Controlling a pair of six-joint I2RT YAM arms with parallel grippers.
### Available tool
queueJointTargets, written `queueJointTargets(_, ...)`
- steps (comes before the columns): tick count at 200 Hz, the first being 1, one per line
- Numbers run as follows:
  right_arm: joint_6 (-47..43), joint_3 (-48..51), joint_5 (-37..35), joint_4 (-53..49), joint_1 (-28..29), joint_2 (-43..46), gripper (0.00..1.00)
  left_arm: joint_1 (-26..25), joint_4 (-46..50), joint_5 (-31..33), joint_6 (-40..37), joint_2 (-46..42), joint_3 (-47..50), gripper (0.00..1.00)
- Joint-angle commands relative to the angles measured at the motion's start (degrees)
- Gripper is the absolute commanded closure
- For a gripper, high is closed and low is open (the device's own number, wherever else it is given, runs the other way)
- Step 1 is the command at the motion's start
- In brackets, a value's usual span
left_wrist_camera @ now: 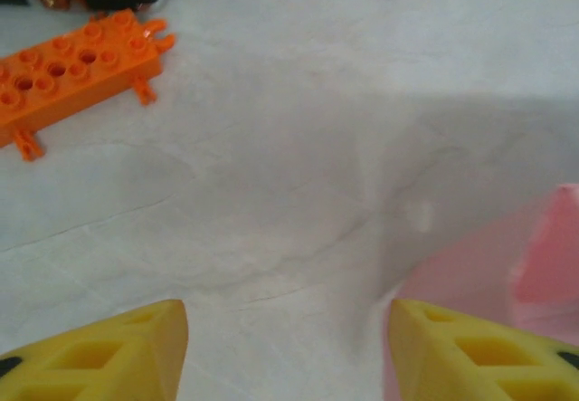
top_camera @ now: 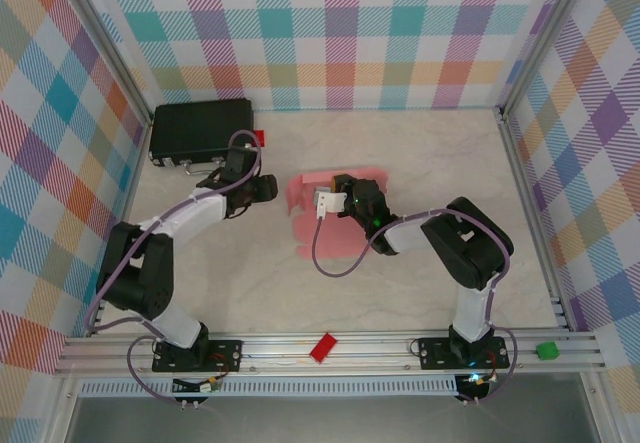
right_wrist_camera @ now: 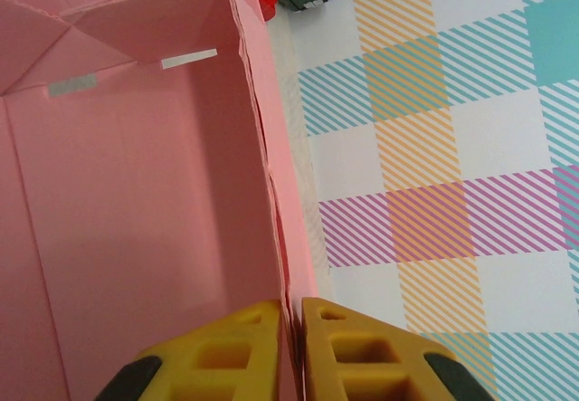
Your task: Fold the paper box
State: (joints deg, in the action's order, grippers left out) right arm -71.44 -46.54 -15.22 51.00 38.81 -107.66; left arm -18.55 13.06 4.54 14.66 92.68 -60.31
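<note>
The right claw [right_wrist_camera: 291,329] pinches the box [right_wrist_camera: 136,202] wall; the left claw [left_wrist_camera: 288,338] stands wide, empty. Risk: a one-sided pull may tear or crease it.

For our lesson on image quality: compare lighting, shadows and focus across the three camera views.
Top external: even light, only faint shadows on the table. Left wrist: soft focus, pink box blurred, broad shadow at right. Right wrist: paper box and checked wall crisp.

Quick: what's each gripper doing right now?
Left gripper: open, holding nothing.
Right gripper: closed on the paper box wall.
</note>
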Motion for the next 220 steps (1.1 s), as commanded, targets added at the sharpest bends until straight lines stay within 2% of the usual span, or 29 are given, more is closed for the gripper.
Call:
queueJointTargets(1,-0.2,-0.4,0.0,-2.3,0.5,-1.2,0.85,0.6,5.0,1.3,0.5,3.0,-3.7,0.48)
queueJointTargets(59,-0.2,-0.7,-0.3,-2.5,0.5,-1.4,0.85,0.6,3.6,-14.9,-7.4,8.4,-5.9,0.48)
queueJointTargets(79,-0.3,-0.7,-0.4,-2.6,0.5,-1.5,0.85,0.5,3.3,-17.5,-9.3,8.1,-5.0,0.48)
queueJointTargets(140,-0.4,-1.6,-1.0,-2.6,0.5,-2.3,0.85,0.5,-5.4,-24.7,-12.3,7.6,-1.6,0.5)
queueJointTargets(200,-0.6,-1.8,-1.4,-2.6,0.5,-2.7,0.85,0.3,-9.8,-30.3,-14.4,7.4,0.6,0.52)
queueJointTargets(220,-0.6,-1.8,-1.4,-2.4,0.5,-2.6,0.85,0.2,-9.7,-30.2,-15.0,7.9,0.7,0.53)
